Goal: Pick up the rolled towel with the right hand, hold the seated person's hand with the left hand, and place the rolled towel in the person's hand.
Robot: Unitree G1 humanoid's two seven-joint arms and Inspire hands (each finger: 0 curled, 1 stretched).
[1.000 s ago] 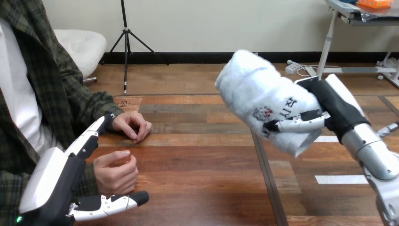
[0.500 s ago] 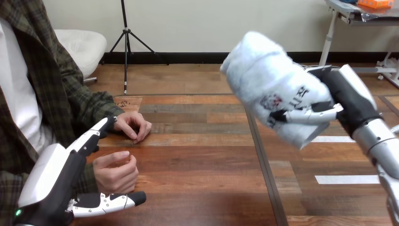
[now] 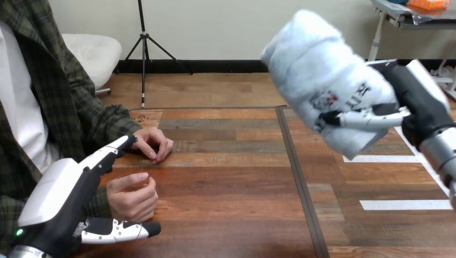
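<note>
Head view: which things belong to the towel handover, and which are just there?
In the job: rolled towel, right hand gripping it, left hand, person's nearer hand beside it.
Just there: person's farther hand, table.

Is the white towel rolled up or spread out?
Rolled up: the towel forms a thick cylinder, clasped by the right hand.

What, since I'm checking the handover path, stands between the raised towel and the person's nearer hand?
Nothing visible. The rolled towel, gripped in the right hand, is held up at the right, with only bare table between it and the person's nearer hand. That hand is loosely curled, the left hand beside it.
</note>
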